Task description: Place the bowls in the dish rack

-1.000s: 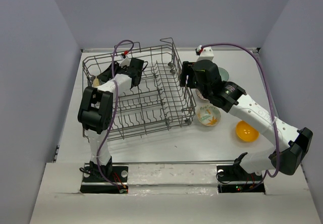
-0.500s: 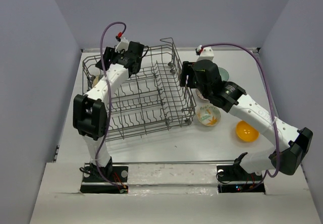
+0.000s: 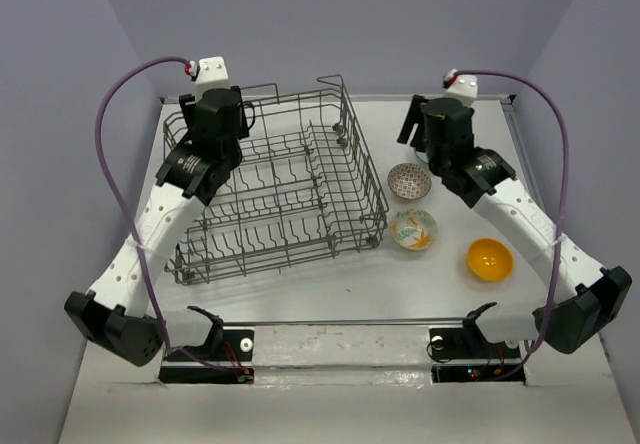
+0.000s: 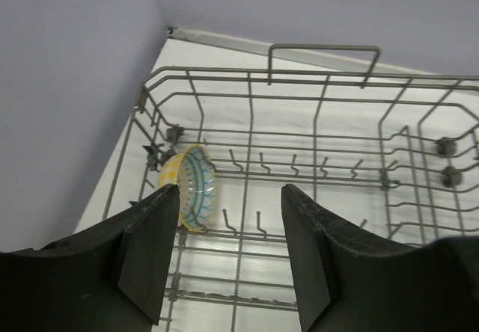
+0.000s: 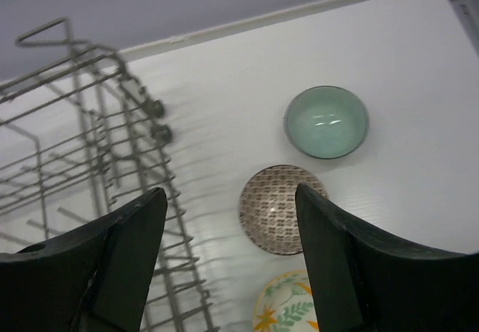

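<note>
Four bowls are sitting out on the table (image 3: 330,284), right of the dish rack (image 3: 372,192). The teal bowl (image 5: 326,122) is farthest, the speckled bowl (image 5: 282,208) is just near of it, the leaf bowl (image 3: 413,229) is nearer again, and the orange bowl (image 3: 490,259) is nearest and furthest right. One more, the yellow floral bowl (image 4: 193,197), is standing on edge among the tines at the rack's far left.

The left gripper (image 4: 230,197) is hanging over that corner, jaws apart, holding nothing. That bowl is showing just past its left finger; touching or not, can't tell. The right gripper (image 5: 230,197) is hovering above the speckled and teal bowls, jaws wide apart, empty.

Likely step: the right arm is lining up the next pick, with the speckled bowl looking closest under the jaws. A good pick is coming down over one side of the rim, one finger going inside and one outside, pinching the wall rather than straddling the whole bowl, and not nudging the teal bowl lying near. On the carry it is worth lifting well over the rack's raised right wall, then tipping the bowl on edge into a free tine row. The left arm is better off backing out so the two are not crowding.
</note>
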Available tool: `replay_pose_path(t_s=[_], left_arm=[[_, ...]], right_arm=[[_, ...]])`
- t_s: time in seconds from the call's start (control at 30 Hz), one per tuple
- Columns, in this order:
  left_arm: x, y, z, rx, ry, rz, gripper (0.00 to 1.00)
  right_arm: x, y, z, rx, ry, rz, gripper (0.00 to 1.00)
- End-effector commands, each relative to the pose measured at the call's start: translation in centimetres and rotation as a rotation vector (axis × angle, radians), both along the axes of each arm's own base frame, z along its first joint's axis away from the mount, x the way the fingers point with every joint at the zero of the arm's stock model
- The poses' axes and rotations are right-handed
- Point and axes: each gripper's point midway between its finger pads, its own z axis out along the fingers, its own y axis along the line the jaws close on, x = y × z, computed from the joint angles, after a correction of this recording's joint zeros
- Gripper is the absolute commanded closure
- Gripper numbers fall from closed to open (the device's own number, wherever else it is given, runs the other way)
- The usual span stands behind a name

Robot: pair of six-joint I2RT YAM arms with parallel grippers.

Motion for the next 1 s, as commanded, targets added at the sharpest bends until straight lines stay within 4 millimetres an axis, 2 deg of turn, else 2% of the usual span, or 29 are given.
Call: replay_pose_path(t_s=[0.0,0.1,0.17,0.3,0.33,0.4,0.43,0.47,0.53,0.57,0.67,0.97], left_arm=[[-0.5,-2.9,2.1,-0.151,-0.126,-0.165,0.33],[-1.1,-4.1,2.1,-0.202,-0.141,-0.239,0.31],[-1.3,-4.5,2.0,-0.227,-0.151,-0.258,0.31],[-1.5,-5.3,1.0,-0.253,-0.137,-0.297,0.3],[-1.4,-5.5,0.5,-0.251,-0.123,-0.308,0.3],[-1.5,-5.6,-0.3,-0.249,-0.107,-0.309,0.31],[-1.6,-5.5,0.0,-0.252,-0.118,-0.31,0.3],[-1.7,-5.4,-0.2,-0.246,-0.117,-0.306,0.3],[-1.8,-5.2,-0.2,-0.242,-0.125,-0.303,0.3],[-1.9,-5.1,-0.2,-0.24,-0.125,-0.301,0.3],[-1.8,-5.1,-0.5,-0.237,-0.123,-0.302,0.3],[-1.7,-5.0,-1.3,-0.219,-0.107,-0.295,0.3]], right_arm=[[1.5,-6.6,2.4,0.094,-0.065,-0.158,0.25],[2.3,-9.4,0.3,0.093,-0.009,-0.225,0.25],[2.5,-10.2,-1.1,0.104,0.024,-0.241,0.25],[3.0,-10.1,-6.0,0.114,0.137,-0.231,0.26],[3.1,-9.7,-8.4,0.109,0.192,-0.217,0.26],[3.3,-9.3,-10.7,0.116,0.237,-0.214,0.27],[3.3,-9.4,-11.8,0.123,0.258,-0.212,0.27],[3.4,-9.2,-13.7,0.124,0.291,-0.212,0.27],[3.5,-8.9,-15.4,0.142,0.318,-0.198,0.27],[3.7,-9.0,-16.8,0.151,0.339,-0.204,0.28],[4.2,-8.7,-18.8,0.167,0.374,-0.197,0.3],[5.5,-7.9,-21.6,0.179,0.422,-0.19,0.3]])
